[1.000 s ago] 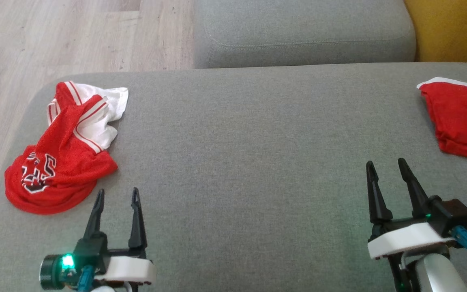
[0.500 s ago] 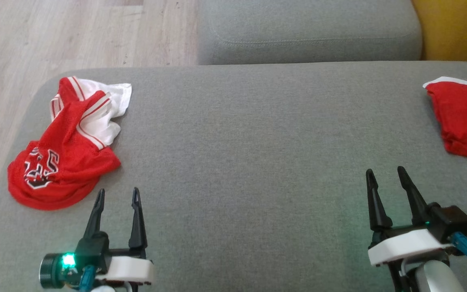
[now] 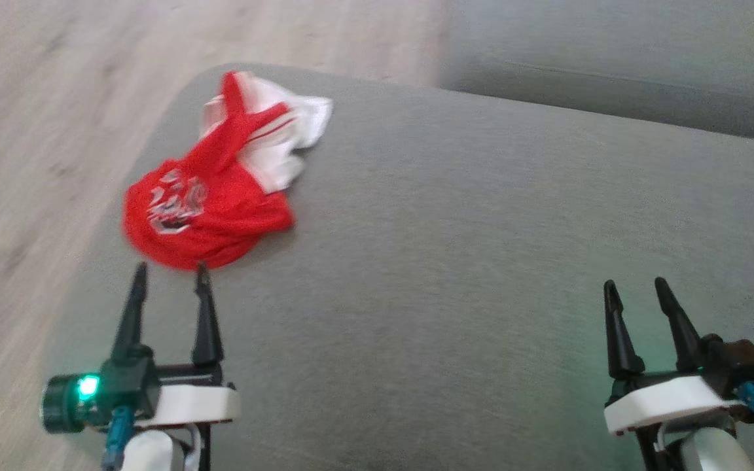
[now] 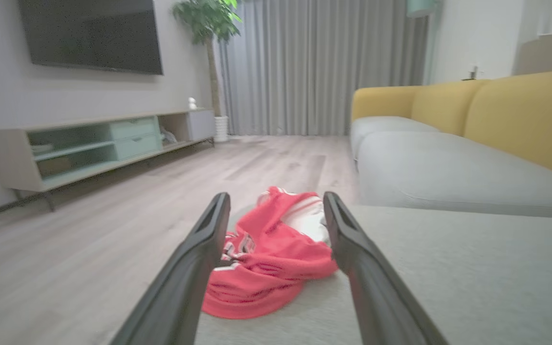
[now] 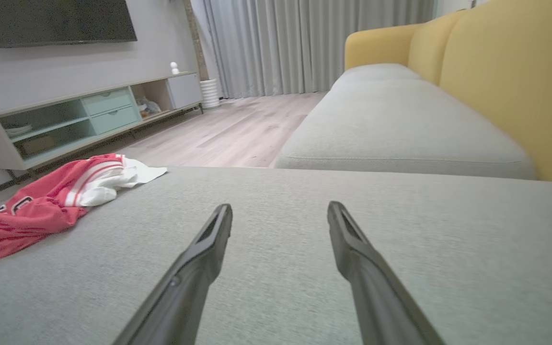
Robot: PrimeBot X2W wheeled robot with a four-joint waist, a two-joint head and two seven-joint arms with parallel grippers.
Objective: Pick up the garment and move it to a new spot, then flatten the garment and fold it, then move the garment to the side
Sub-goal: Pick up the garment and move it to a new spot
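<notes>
A pale wooden floor [image 3: 36, 98] runs off at 9 to 11 o'clock of the head view, which is blurred. A broad grey sofa seat [image 3: 482, 229] takes up the rest of that view. In the wrist views a grey curtain [image 4: 324, 67] hangs at 12 o'clock. A yellow backrest [image 5: 520, 72] stands at 2 o'clock and a dark television [image 4: 89, 33] at 10 o'clock above a long low cabinet [image 4: 89, 143]. A potted plant [image 4: 206, 19] stands beside the curtain. The garment [image 3: 213, 203], red with white striped trim and crumpled in a heap, lies near the seat's 10 o'clock corner. The left gripper [image 3: 171, 269] sits at the heap's 6 o'clock edge, fingers spread wide and holding nothing; whether a tip touches the cloth cannot be told. The right gripper [image 3: 634, 284], likewise parted and empty, hovers well apart, with the garment at its 10 o'clock.
</notes>
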